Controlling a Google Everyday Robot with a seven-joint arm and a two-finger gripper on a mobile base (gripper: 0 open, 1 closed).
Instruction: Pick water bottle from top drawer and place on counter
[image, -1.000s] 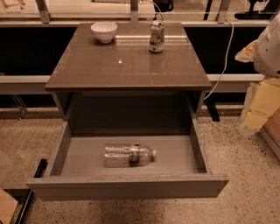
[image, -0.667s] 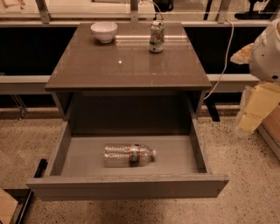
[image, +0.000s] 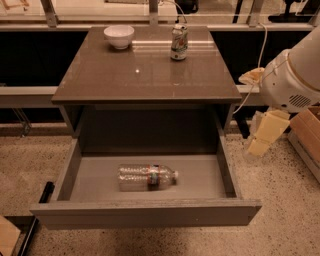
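The speckled floor (image: 280, 210) is seen around a cabinet whose counter (image: 150, 75), glossy and grey-brown, carries reflections of light on its smooth top. Below the counter, the top drawer (image: 145, 212) stands fully open, its plain front panel nearest the camera and its shallow box exposed from above. At the right edge of the view, the white robot arm (image: 295, 75) is seen beside the cabinet, level with the counter's front right corner. The gripper (image: 265, 134), pale yellow, hangs below the arm, outside the drawer's right wall and apart from it, above the floor. Nothing is seen held in the gripper and nothing is touched by it; whether it is open or closed cannot be told. The water bottle (image: 146, 177) is found inside the top drawer, laid on its side on the drawer bottom, about midway between the side walls and clear of all walls. Its long axis runs left to right, roughly parallel to the front panel, and its pale cap is pointed to the right, towards the gripper's side. On the counter's far edge, a white bowl (image: 119, 36) is set at the left and a printed soda can (image: 178, 43) stands upright to its right, the two well apart.
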